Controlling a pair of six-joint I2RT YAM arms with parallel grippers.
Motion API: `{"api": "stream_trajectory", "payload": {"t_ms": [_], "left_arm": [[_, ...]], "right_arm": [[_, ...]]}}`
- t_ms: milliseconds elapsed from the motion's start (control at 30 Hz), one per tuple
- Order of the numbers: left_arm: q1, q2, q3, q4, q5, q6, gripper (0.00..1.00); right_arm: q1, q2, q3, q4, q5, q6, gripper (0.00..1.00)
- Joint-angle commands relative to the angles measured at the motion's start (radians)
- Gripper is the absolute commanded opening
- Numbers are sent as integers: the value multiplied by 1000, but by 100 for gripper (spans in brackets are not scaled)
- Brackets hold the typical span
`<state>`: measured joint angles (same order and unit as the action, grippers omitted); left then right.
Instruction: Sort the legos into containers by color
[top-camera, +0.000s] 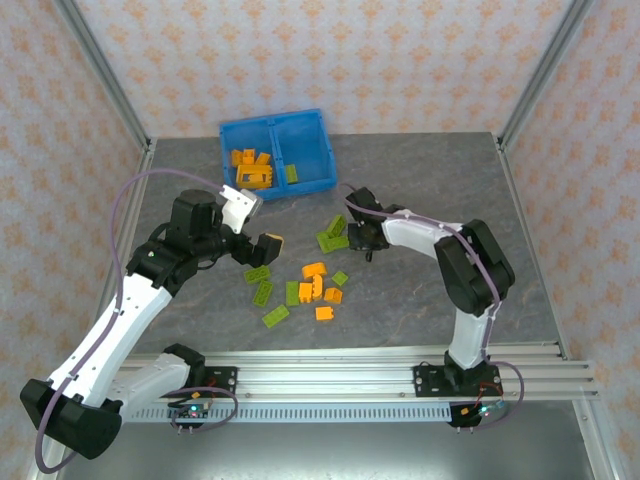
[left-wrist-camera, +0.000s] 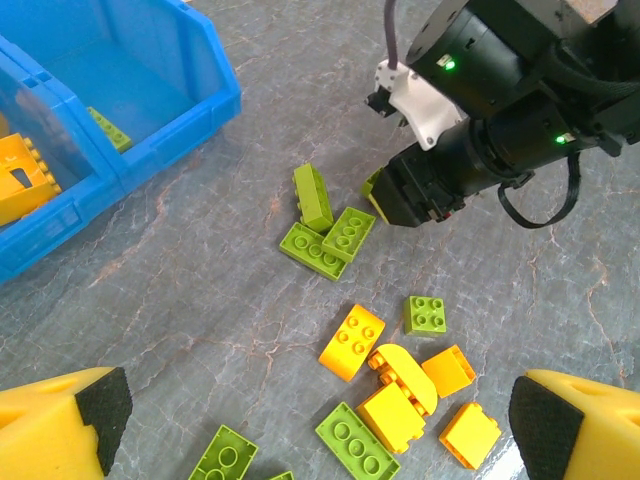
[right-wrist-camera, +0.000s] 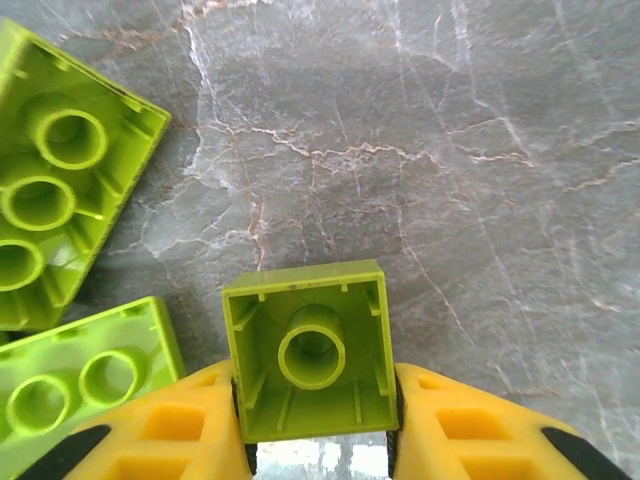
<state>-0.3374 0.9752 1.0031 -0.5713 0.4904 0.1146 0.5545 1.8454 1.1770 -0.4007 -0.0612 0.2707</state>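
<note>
My right gripper (right-wrist-camera: 315, 440) is shut on a small square lime green lego (right-wrist-camera: 312, 350), seen from its hollow underside, close over the table. Two more green legos (right-wrist-camera: 60, 170) lie just to its left. From above, the right gripper (top-camera: 352, 238) is beside the green cluster (top-camera: 333, 238). My left gripper (top-camera: 262, 247) hangs open over loose orange legos (left-wrist-camera: 400, 385) and green legos (left-wrist-camera: 325, 235). The blue bin (top-camera: 230, 130) stands at the back, with orange legos (top-camera: 252, 168) in its left container and a green one (top-camera: 291, 173) in its right.
Scattered bricks lie mid-table between the arms, orange ones (top-camera: 314, 280) and green ones (top-camera: 262, 285). Patterned walls and metal posts close in the table on three sides. A metal rail (top-camera: 330, 380) runs along the near edge.
</note>
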Motion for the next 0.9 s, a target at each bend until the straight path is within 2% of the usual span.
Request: {"api": "stream_trajectory", "payload": {"t_ms": [0, 200, 333, 567, 867], "left_arm": [[10, -14, 12, 5, -10, 16, 100], [10, -46, 1, 22, -8, 19, 100], [9, -75, -9, 36, 11, 32, 100], [9, -116, -27, 44, 67, 73, 100], [8, -111, -17, 28, 52, 66, 100]], "right_arm": [[-4, -130, -11, 31, 40, 20, 33], [-5, -254, 54, 66, -30, 4, 32], [-5, -217, 202, 96, -121, 11, 32], [-4, 102, 613, 51, -167, 36, 32], [-4, 627, 1329, -254, -92, 40, 32]]}}
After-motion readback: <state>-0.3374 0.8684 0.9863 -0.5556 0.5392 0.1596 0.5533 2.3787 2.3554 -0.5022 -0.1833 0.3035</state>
